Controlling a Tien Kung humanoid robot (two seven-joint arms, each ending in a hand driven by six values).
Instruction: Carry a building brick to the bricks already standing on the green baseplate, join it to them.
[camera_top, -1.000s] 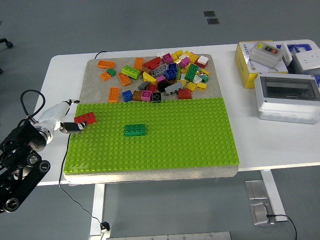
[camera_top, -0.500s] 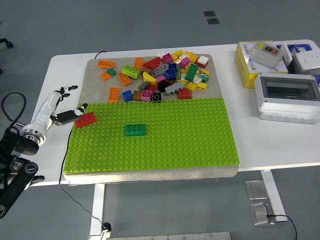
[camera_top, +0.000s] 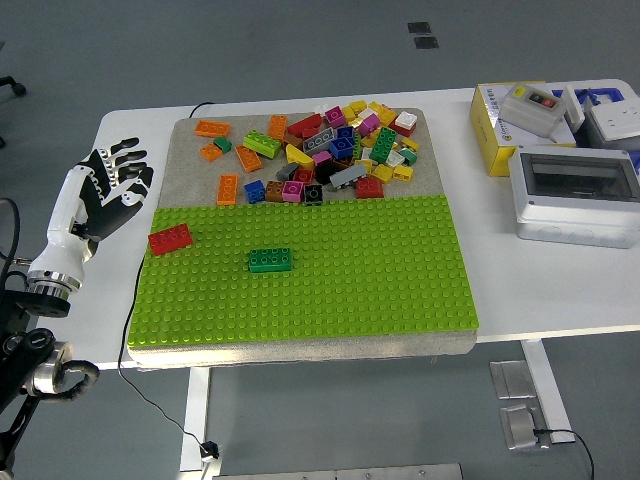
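Observation:
A green brick stands on the green baseplate left of its middle. A red brick lies at the baseplate's left edge, free of any hand. My left hand is up and to the left of the red brick, over the white table, with its fingers spread and empty. My right hand is out of view.
A pile of loose coloured bricks lies on the grey mat behind the baseplate. A yellow box and a grey-white electrical box stand at the right. A black cable runs along the table's left side.
My left hand let go of the red brick, opened its fingers and drew back up and to the left. The red brick stays at the baseplate's left edge.

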